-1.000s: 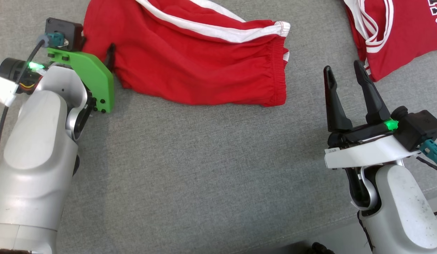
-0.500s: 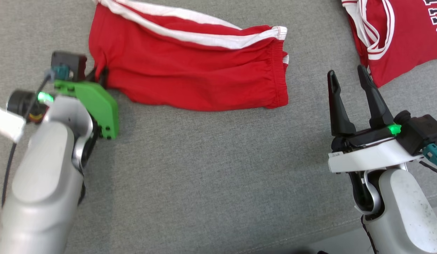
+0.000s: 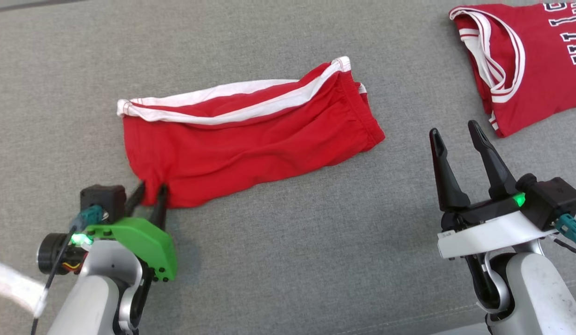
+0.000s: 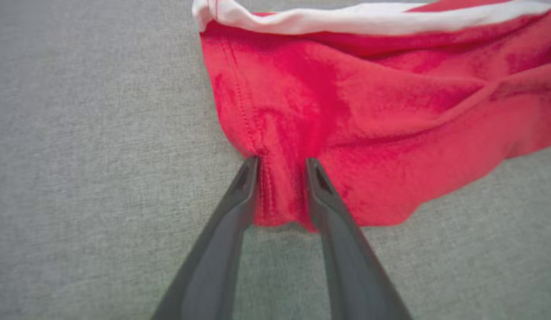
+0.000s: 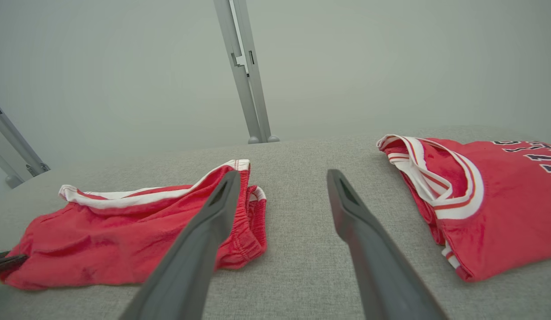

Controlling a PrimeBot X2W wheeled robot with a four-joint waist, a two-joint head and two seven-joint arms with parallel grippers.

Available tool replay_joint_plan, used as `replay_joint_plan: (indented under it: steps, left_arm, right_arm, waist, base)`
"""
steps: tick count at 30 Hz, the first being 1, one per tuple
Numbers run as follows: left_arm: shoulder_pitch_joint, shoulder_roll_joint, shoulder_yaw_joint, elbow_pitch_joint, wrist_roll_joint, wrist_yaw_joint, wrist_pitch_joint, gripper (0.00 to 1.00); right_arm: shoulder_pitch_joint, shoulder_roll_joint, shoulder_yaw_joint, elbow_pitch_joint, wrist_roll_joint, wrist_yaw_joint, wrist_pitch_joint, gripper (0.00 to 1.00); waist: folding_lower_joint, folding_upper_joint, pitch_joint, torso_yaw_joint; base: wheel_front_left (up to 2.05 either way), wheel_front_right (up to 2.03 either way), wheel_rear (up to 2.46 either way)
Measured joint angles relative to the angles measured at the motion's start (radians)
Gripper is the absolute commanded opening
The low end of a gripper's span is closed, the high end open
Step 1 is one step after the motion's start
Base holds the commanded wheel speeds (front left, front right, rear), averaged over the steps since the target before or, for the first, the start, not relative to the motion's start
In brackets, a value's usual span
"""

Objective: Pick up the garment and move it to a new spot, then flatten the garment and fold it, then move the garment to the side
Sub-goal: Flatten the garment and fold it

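The garment [image 3: 250, 149] is a pair of red shorts with white side stripes, lying folded lengthwise on the grey cloth surface [image 3: 288, 260]. My left gripper [image 3: 151, 190] is at its near-left corner. In the left wrist view the shorts [image 4: 368, 133] fill the upper right, and my left gripper [image 4: 282, 166] has its two fingers parted, a wrinkled bit of the corner lying between them. My right gripper [image 3: 454, 129] stands open over bare surface, to the right of the waistband. The right wrist view shows the shorts [image 5: 124, 240] at the left and my right gripper [image 5: 283, 175] with nothing between its fingers.
A red jersey [image 3: 534, 60] with white trim and dark lettering lies at the far right, also in the right wrist view [image 5: 488, 200]. Grey metal posts [image 5: 246, 71] rise behind the surface's far edge.
The camera has tilted, shifting the whole picture downward. My left gripper drew back toward me with the shorts' corner, turning the shorts, and its fingers have parted. My right gripper stayed open.
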Motion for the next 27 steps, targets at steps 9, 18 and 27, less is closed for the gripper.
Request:
replay_joint_plan:
  steps: [9, 18, 27]
  left_arm:
    - [0.042, -0.056, 0.101, -0.077, 0.053, 0.091, -0.403, 1.0]
    - [0.124, -0.038, 0.105, -0.137, 0.09, 0.109, -0.484, 1.0]
    - [0.143, -0.032, 0.075, -0.17, 0.102, 0.108, -0.462, 1.0]
  right_arm:
    - [0.025, -0.013, -0.019, -0.053, -0.015, 0.0, 0.052, 1.0]
    - [0.074, -0.019, -0.041, -0.097, -0.028, 0.0, 0.106, 1.0]
    - [0.106, -0.019, -0.068, -0.114, -0.029, 0.0, 0.136, 1.0]
  waist:
    - [0.0, 0.0, -0.057, 0.027]
    - [0.0, 0.0, -0.114, 0.052]
    - [0.0, 0.0, -0.14, 0.067]
  base:
    - [0.0, 0.0, 0.0]
    - [0.0, 0.0, 0.0]
    - [0.0, 0.0, 0.0]
